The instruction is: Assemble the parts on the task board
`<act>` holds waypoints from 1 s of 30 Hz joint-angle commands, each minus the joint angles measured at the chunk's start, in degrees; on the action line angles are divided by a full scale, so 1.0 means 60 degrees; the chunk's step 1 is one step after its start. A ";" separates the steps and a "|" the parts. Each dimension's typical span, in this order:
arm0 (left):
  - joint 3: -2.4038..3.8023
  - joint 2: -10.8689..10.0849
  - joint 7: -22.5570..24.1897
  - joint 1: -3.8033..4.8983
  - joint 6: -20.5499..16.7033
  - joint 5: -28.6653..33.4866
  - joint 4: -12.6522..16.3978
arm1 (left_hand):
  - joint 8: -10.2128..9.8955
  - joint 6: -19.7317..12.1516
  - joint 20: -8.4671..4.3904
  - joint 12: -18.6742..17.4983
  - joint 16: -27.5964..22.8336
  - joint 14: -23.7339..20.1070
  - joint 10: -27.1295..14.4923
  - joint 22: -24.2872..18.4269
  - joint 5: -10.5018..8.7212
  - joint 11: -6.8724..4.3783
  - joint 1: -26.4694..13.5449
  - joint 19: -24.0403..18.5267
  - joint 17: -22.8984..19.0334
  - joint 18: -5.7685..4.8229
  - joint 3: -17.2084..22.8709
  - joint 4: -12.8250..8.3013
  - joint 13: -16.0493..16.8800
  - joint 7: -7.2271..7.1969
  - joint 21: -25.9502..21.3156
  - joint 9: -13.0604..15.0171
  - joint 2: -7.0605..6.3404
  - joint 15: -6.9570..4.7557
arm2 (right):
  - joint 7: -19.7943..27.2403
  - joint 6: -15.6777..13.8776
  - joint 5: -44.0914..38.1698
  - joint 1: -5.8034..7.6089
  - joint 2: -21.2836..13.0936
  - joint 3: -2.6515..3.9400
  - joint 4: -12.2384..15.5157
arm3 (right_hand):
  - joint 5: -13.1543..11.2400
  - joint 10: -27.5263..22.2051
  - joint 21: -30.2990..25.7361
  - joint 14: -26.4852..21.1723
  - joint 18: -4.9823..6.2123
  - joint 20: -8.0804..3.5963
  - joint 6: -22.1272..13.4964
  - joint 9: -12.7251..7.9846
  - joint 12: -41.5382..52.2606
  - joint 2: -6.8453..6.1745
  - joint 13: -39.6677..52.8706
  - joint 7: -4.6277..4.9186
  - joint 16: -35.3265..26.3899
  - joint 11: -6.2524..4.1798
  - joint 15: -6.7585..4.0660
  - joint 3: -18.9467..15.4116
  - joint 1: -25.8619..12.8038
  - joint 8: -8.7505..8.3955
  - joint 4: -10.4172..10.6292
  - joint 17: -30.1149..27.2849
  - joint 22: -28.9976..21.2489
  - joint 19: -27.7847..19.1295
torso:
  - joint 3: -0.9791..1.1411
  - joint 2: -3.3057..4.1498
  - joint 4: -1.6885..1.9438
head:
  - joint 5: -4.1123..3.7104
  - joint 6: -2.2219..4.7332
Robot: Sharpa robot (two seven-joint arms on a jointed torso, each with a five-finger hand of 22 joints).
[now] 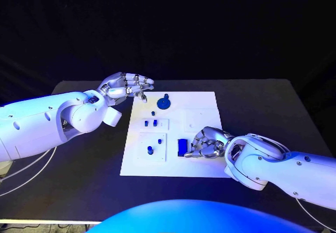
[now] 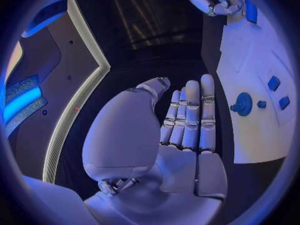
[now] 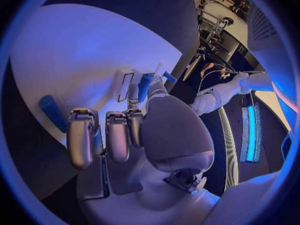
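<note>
Table (image 1: pixel 266 104): black, matte, set against a dark backdrop; it carries the task board at its middle.
Room: dark behind the table; the wrist views show lit strips and stands at their rims, too small to read.
Task board (image 1: pixel 199 104): white plate lying flat, with raised square panels; the parts are spread over it.
Left hand (image 1: pixel 128 86): hovers over the table just off the board's far left corner, holding nothing; in the left wrist view its fingers (image 2: pixel 190 116) lie straight and pressed side by side, thumb apart.
Right hand (image 1: pixel 205 142): hovers over the board's near half, fingers curled down beside the tall block; whether they pinch it cannot be told.
Round disc (image 1: pixel 164 102): blue, with a knob, at the board's far edge, near the left hand.
Tall block (image 1: pixel 182 146): blue, upright, touching or just beside the right fingers.
Small pegs (image 1: pixel 150 123): blue, standing in the left-hand panels, apart from both hands.
Step in hand: judged as seating the tall block; keep it upright, press straight down, and steady the board so it does not slide.
</note>
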 commanded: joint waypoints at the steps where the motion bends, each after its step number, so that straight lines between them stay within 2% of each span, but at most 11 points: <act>1: 0.0004 0.0007 0.0033 0.0002 0.0160 0.0059 0.0012 | 0.0028 0.0024 0.0019 -0.0035 -0.0034 -0.0037 0.0036 -0.0014 -0.0026 0.0033 -0.0026 0.0048 0.0011 0.0140 0.0029 0.0038 -0.0012 -0.0004 -0.0062 0.0006 0.0013 0.0040 | 0.0273 0.0170 0.0132 -0.0009 -0.0038 0.0001 0.0057 | -0.0050 0.0229 -0.0030 0.0794 -0.0082 -0.0052 -0.0014 -0.0018 -0.0051 -0.0156 0.1453 -0.0001 0.0048 -0.0042 -0.0055 0.0014 -0.0086 0.0037 0.0037 0.1619 0.2242 0.0820 | -0.0007 -0.0001 -0.0002 | 0.0004 0.0002; 7: 0.0004 0.0003 0.0033 0.0002 0.0157 0.0059 0.0011 | 0.0028 0.0023 0.0017 -0.0035 -0.0036 -0.0040 0.0037 -0.0016 -0.0026 0.0032 -0.0002 0.0053 0.0011 0.0141 0.0036 0.0023 -0.0014 -0.0004 -0.0065 0.0007 0.0013 0.0037 | 0.0507 -0.0133 0.0165 -0.0001 -0.0365 0.0006 0.0233 | -0.0046 0.0201 -0.0087 0.0788 -0.0072 -0.0047 -0.0063 -0.0033 -0.0103 -0.0217 0.1421 0.0013 0.0034 -0.0032 -0.0047 0.0071 -0.0109 0.0016 0.0028 0.1591 0.2228 0.0811 | -0.0010 -0.0007 -0.0010 | -0.0004 0.0002; 11: 0.0004 0.0002 0.0053 0.0002 0.0150 0.0059 0.0015 | 0.0028 0.0023 0.0017 -0.0035 -0.0036 -0.0040 0.0037 -0.0016 -0.0026 0.0032 -0.0002 0.0053 0.0011 0.0141 0.0036 0.0023 -0.0014 -0.0004 -0.0065 0.0007 0.0013 0.0037 | 0.0889 -0.0505 0.0175 0.0079 -0.0851 0.0024 0.0422 | -0.0045 0.0198 -0.0107 0.0786 -0.0070 0.0003 -0.0366 -0.0142 -0.0086 -0.0372 0.1448 0.0134 0.0029 0.0066 0.0027 0.0377 0.0014 -0.0188 0.0002 0.1588 0.2223 0.0806 | -0.0021 -0.0024 -0.0026 | -0.0029 0.0002; 17: 0.0004 -0.0029 0.0138 0.0002 0.0138 0.0060 0.0042 | 0.0027 0.0019 0.0018 -0.0034 -0.0038 -0.0044 0.0039 -0.0022 -0.0035 0.0036 -0.0013 0.0057 0.0013 0.0138 0.0021 0.0027 -0.0017 0.0001 -0.0074 0.0006 -0.0008 0.0041 | 0.1209 -0.1001 -0.0071 0.0175 -0.1689 0.0034 0.0637 | -0.0047 0.0195 -0.0088 0.0790 -0.0075 0.0101 -0.0712 -0.0336 -0.0070 -0.0511 0.1475 0.0316 0.0034 0.0221 0.0156 0.0681 0.0238 -0.0573 -0.0014 0.1604 0.2228 0.0807 | -0.0010 -0.0028 -0.0057 | -0.0090 0.0002; 21: 0.0004 -0.0089 0.0209 0.0002 0.0136 0.0063 0.0091 | 0.0024 0.0004 0.0032 -0.0026 -0.0039 -0.0050 0.0045 -0.0049 -0.0060 0.0042 -0.0111 0.0057 0.0018 0.0131 -0.0066 0.0083 -0.0020 0.0003 -0.0117 0.0005 -0.0095 0.0055 | 0.1186 -0.1258 -0.0452 0.0182 -0.2094 0.0033 0.0706 | -0.0048 0.0161 -0.0151 0.0783 -0.0064 0.0120 -0.0726 -0.0370 -0.0130 -0.0529 0.1437 0.0339 0.0020 0.0241 0.0175 0.0738 0.0303 -0.0634 -0.0022 0.1577 0.2213 0.0798 | -0.0008 -0.0021 -0.0128 | -0.0152 0.0029; 24: 0.0003 -0.0097 0.0244 0.0001 0.0145 0.0068 0.0112 | 0.0024 0.0004 0.0033 -0.0026 -0.0039 -0.0051 0.0044 -0.0053 -0.0061 0.0042 -0.0122 0.0057 0.0019 0.0131 -0.0076 0.0090 -0.0021 0.0003 -0.0124 0.0005 -0.0104 0.0056 | 0.1081 -0.1450 -0.0809 0.0152 -0.2415 0.0029 0.0742 | -0.0049 0.0145 -0.0176 0.0781 -0.0060 0.0122 -0.0732 -0.0376 -0.0160 -0.0536 0.1418 0.0345 0.0015 0.0246 0.0179 0.0744 0.0305 -0.0647 -0.0017 0.1568 0.2207 0.0794 | -0.0004 -0.0035 -0.0129 | -0.0192 0.0029; 28: 0.0003 -0.0106 0.0255 0.0000 0.0148 0.0072 0.0133 | 0.0024 -0.0002 0.0040 -0.0021 -0.0037 -0.0050 0.0046 -0.0071 -0.0074 0.0041 -0.0165 0.0061 0.0023 0.0132 -0.0119 0.0120 -0.0021 0.0001 -0.0151 0.0006 -0.0137 0.0060 | 0.0952 -0.1650 -0.1140 0.0090 -0.2707 0.0018 0.0756 | -0.0052 0.0135 -0.0166 0.0779 -0.0062 0.0129 -0.0729 -0.0385 -0.0177 -0.0560 0.1408 0.0352 0.0012 0.0253 0.0186 0.0748 0.0297 -0.0662 -0.0006 0.1562 0.2210 0.0795 | -0.0009 -0.0033 -0.0169 | -0.0233 0.0028; 30: 0.0003 -0.0097 0.0258 -0.0001 0.0152 0.0073 0.0129 | 0.0024 -0.0002 0.0040 -0.0021 -0.0037 -0.0050 0.0046 -0.0071 -0.0074 0.0041 -0.0165 0.0061 0.0023 0.0132 -0.0119 0.0120 -0.0021 0.0001 -0.0151 0.0006 -0.0137 0.0060 | 0.0890 -0.1689 -0.1260 0.0028 -0.2794 0.0011 0.0757 | -0.0052 0.0136 -0.0164 0.0779 -0.0062 0.0133 -0.0713 -0.0388 -0.0173 -0.0576 0.1411 0.0352 0.0012 0.0256 0.0189 0.0752 0.0290 -0.0664 0.0000 0.1562 0.2210 0.0795 | -0.0012 -0.0027 -0.0162 | -0.0241 0.0032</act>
